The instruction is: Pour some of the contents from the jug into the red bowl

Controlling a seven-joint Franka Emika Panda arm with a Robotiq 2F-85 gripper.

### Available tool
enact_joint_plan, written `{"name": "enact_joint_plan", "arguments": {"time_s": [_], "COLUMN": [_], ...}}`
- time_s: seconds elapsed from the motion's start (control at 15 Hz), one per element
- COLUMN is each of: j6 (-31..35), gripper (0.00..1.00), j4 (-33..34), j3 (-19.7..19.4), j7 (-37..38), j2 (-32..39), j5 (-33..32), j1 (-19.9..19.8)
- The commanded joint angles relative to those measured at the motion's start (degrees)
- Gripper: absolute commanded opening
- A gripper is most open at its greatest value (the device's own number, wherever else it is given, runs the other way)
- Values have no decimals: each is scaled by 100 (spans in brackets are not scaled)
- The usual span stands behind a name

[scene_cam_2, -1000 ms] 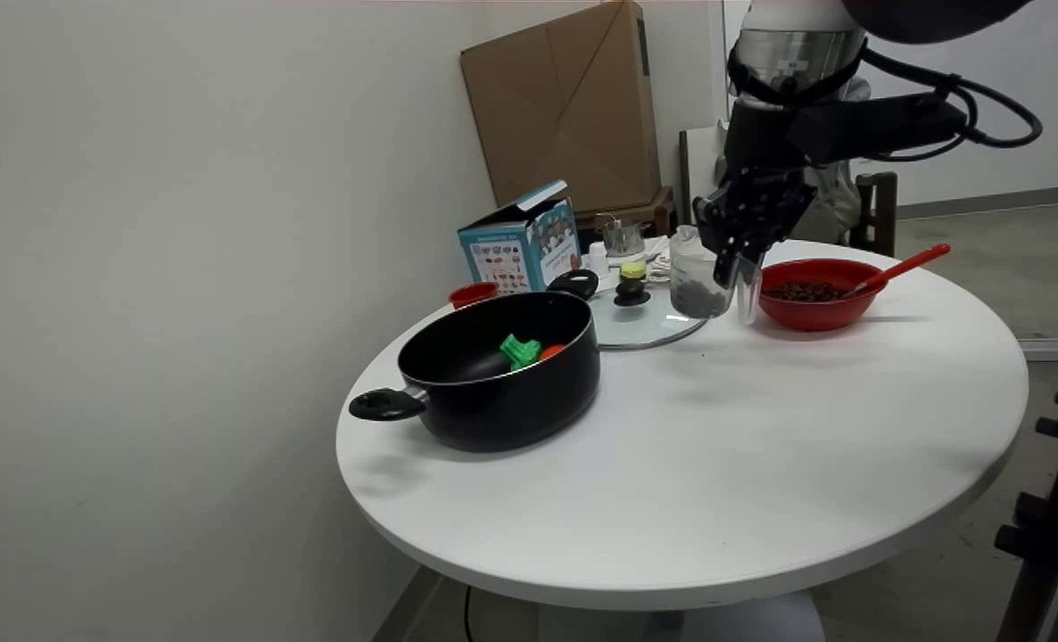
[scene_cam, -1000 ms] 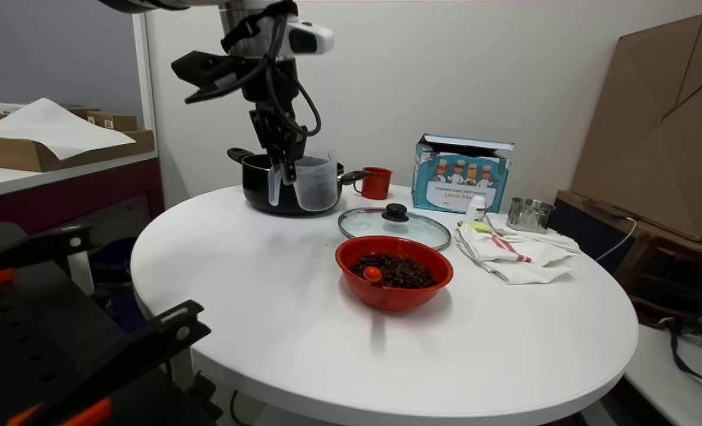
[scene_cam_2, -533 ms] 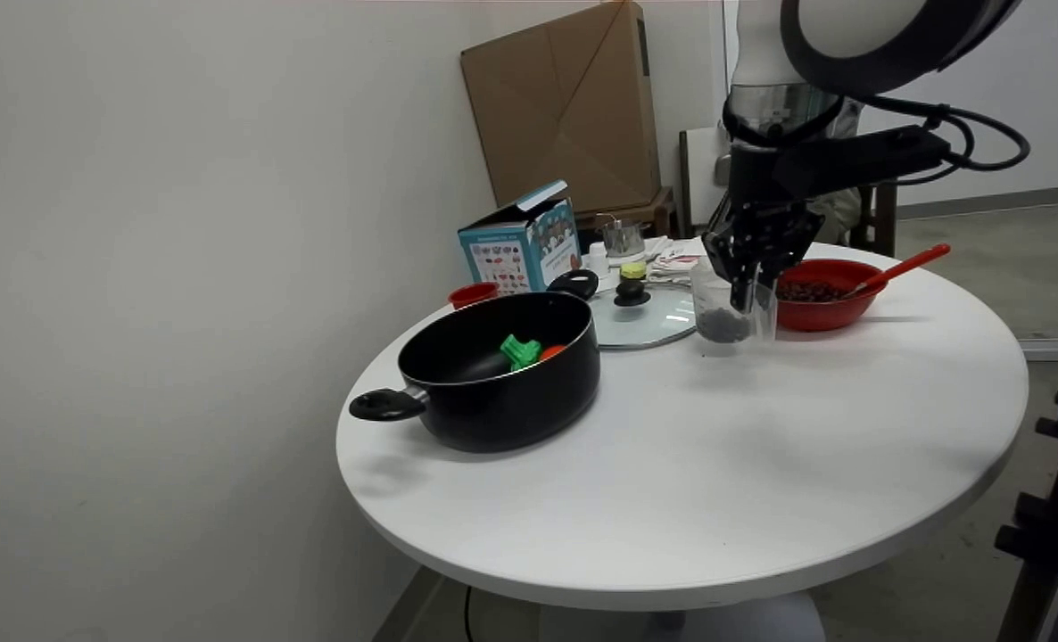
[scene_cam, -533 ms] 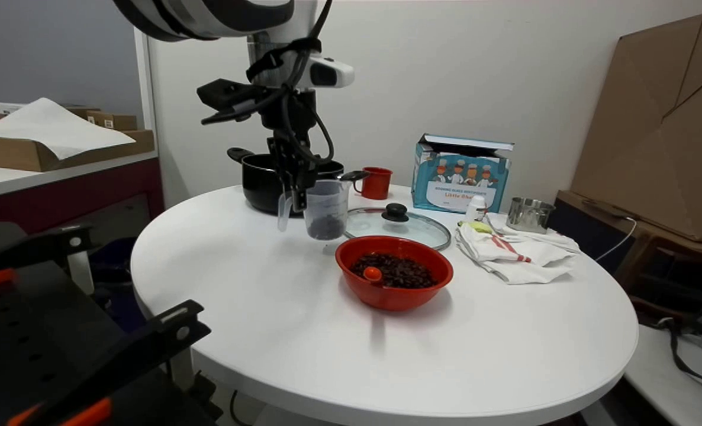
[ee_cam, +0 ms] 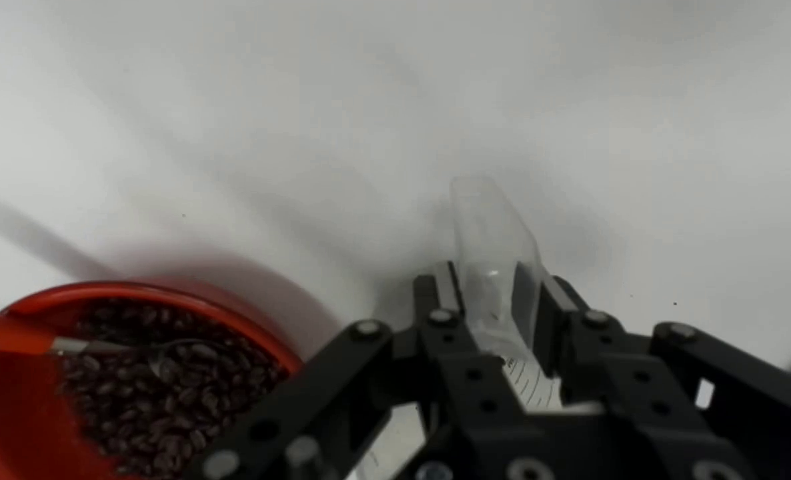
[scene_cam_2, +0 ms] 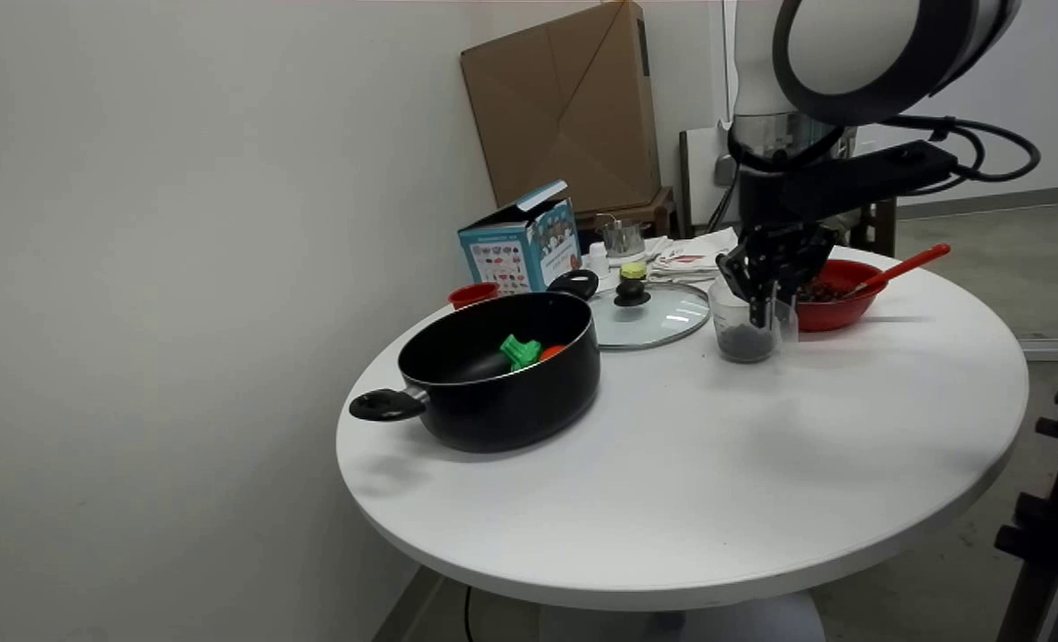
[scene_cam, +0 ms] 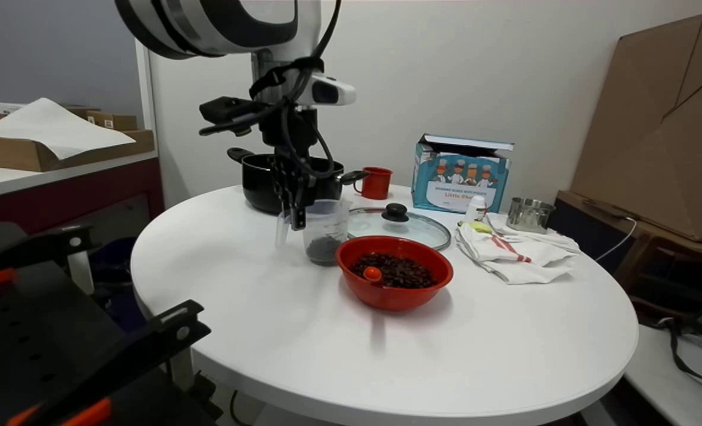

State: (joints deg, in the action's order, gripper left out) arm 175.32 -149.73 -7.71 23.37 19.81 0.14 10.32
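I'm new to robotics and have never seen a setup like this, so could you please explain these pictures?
The machine is one robot arm ending in a black two-fingered hand. Two pictures look at the round white table from different places outside the robot; the third is the wrist view, looking down past the hand.

The hand grips the handle of a clear jug, held roughly upright with dark bits at the bottom; I cannot tell whether its base touches the table. Beside it stands a red bowl of dark beans with a red-handled spoon in it.

Elsewhere on the table are a black pot holding a green piece and a red piece, a glass lid, a red mug, a blue box, a white bottle, a metal cup and a cloth.
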Motion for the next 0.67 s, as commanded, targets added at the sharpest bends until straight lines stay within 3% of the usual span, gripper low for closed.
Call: {"name": "enact_joint_plan", "arguments": {"time_s": [0.0,0.07,0.13,0.2,0.6], "j6": [-245,-292,-307,-328,-735], "gripper": [8,9,35,53,95], "j4": [109,107,110,121,59], "j3": [-96,-83,-90,-90,271], "j7": [-83,-76,-65,-59,-224], "j2": [136,141,131,127,-273], "j5": [202,221,227,233,445], "j1": [133,125,134,131,-226]}}
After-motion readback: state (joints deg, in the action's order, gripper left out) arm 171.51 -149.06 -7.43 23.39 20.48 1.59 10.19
